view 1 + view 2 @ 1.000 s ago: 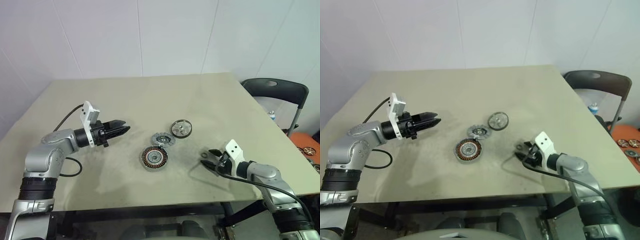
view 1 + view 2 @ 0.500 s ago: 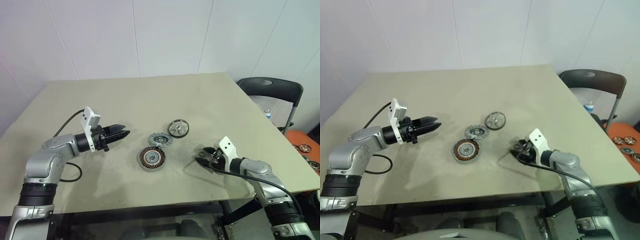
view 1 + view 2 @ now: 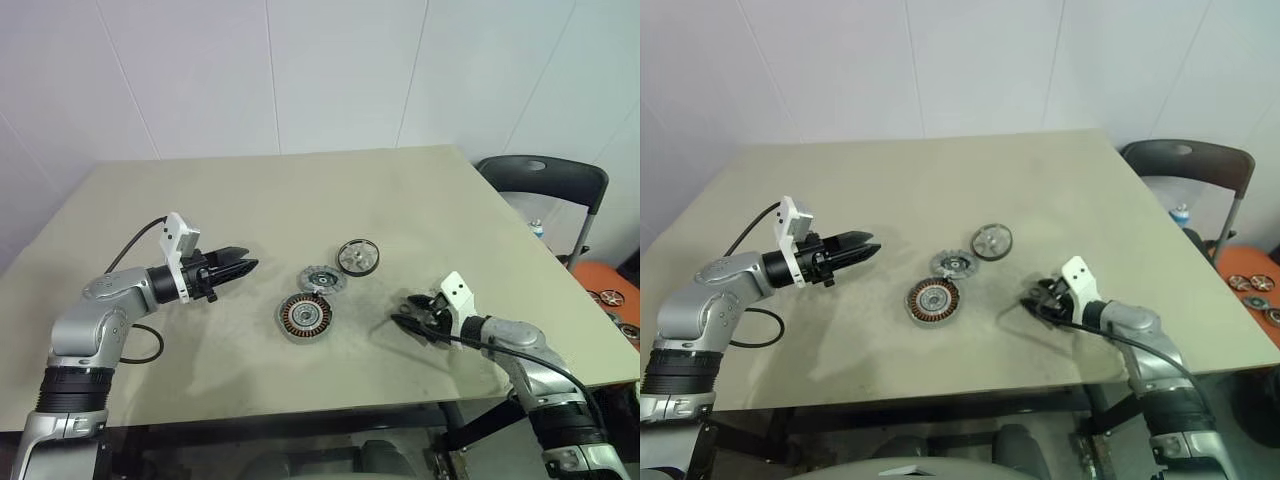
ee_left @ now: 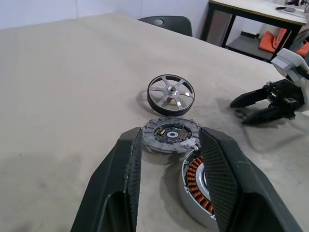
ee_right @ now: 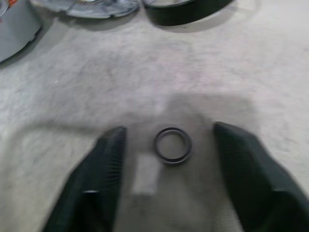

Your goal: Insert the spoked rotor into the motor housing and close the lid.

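Nearest the table [image 3: 200,370] edge, the right gripper [image 3: 413,322] is seen low over the surface, fingers parted around a small dark ring [image 5: 172,145] lying flat between them; nothing is gripped. Compared with a second ago the gap is narrower, so a closing move on that ring appears to be under way. The ring is not one of the three named parts; probably a loose spacer or seal, but that cannot be confirmed.

The left gripper [image 3: 248,267] is held above the table, well to the left of the parts, fingers [image 4: 219,159] partly open and empty. It has sunk slightly over the last second.

Next out, the motor housing [image 3: 306,316] lies flat mid-table, copper windings up, nothing seated in it. The lid [image 3: 324,279] lies just beyond, touching or slightly overlapping the housing rim; which one cannot be told. Farthest, the spoked rotor [image 3: 359,256] lies flat just beside the lid, on its right, apart from both grippers.

Task impact: rotor not yet inserted, lid not yet placed. Main steps are judged not started; the current effort is on the small ring.
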`<action>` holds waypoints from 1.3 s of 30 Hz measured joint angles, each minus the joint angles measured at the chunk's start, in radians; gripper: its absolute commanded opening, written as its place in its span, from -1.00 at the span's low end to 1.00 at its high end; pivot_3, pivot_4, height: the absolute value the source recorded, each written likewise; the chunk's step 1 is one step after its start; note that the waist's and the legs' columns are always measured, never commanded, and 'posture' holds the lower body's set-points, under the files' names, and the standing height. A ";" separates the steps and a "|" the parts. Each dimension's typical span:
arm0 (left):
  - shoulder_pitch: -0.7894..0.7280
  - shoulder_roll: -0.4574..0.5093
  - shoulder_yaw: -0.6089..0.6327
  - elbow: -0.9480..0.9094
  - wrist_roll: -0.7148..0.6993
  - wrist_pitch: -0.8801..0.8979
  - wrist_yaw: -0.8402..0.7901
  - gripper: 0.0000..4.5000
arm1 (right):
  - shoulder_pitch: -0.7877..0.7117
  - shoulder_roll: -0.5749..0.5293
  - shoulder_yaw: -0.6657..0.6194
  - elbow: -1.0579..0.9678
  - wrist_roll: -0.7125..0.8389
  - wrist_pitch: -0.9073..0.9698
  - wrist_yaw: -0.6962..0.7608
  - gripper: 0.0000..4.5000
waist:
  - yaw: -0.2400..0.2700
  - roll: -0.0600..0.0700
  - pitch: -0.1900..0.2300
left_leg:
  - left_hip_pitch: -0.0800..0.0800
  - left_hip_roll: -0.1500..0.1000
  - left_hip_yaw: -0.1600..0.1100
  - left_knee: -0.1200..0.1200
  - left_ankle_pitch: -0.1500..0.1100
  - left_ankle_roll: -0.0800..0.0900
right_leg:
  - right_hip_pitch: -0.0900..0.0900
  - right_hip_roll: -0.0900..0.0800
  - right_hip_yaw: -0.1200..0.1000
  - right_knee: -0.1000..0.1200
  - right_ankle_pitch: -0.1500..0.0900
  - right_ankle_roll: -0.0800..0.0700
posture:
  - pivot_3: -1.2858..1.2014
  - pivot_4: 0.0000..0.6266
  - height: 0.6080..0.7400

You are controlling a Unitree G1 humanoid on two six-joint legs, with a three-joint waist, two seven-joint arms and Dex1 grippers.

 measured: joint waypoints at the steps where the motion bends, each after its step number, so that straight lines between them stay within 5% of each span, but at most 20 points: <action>1: 0.000 0.000 0.000 0.001 0.003 -0.002 0.000 -0.11 | -0.002 -0.009 0.000 -0.001 0.000 0.007 0.000 -0.24 | 0.003 0.000 0.000 | 0.000 0.000 0.000 -0.001 0.000 0.000 | 0.000 0.000 0.000 -0.001 0.000 0.000 | 0.03 -1.00 1.00; 5: 0.000 0.000 0.000 0.006 0.017 -0.015 0.000 -0.11 | -0.001 -0.020 0.005 -0.008 -0.011 0.005 0.009 -0.37 | 0.012 0.000 0.000 | 0.000 0.001 0.000 -0.002 -0.002 0.000 | 0.000 0.000 -0.001 -0.003 0.000 0.000 | 0.03 -1.00 1.00; 9: 0.000 -0.001 0.000 0.014 0.024 -0.021 0.000 -0.11 | -0.001 -0.024 0.023 -0.013 -0.043 -0.034 0.011 -0.70 | 0.011 -0.001 0.000 | 0.000 0.001 0.000 -0.002 -0.002 0.000 | 0.000 0.000 -0.001 -0.003 0.000 0.000 | 0.03 -1.00 1.00; 19: 0.000 -0.004 0.000 0.024 0.031 -0.033 -0.001 -0.11 | -0.026 0.002 0.041 -0.053 -0.053 0.013 0.016 -0.70 | 0.006 0.001 0.002 | -0.001 0.003 0.000 -0.002 -0.002 0.000 | -0.002 0.002 -0.001 -0.003 0.000 0.000 | 0.03 -1.00 1.00; 29: -0.004 -0.010 -0.001 0.020 0.022 -0.019 -0.012 -0.11 | -0.177 0.049 0.078 -0.305 0.129 0.207 0.084 -0.70 | 0.025 0.004 0.004 | -0.020 -0.001 -0.002 0.000 0.000 -0.005 | -0.019 -0.002 -0.004 -0.004 0.005 -0.001 | 0.03 -1.00 1.00; 39: -0.008 -0.020 -0.002 0.017 0.023 -0.019 -0.005 -0.11 | -0.251 0.103 0.221 -0.127 0.077 0.175 0.113 -0.70 | 0.015 0.004 0.004 | -0.020 0.000 0.000 -0.001 -0.001 -0.003 | -0.020 -0.002 -0.004 -0.006 0.005 -0.002 | 0.03 -1.00 1.00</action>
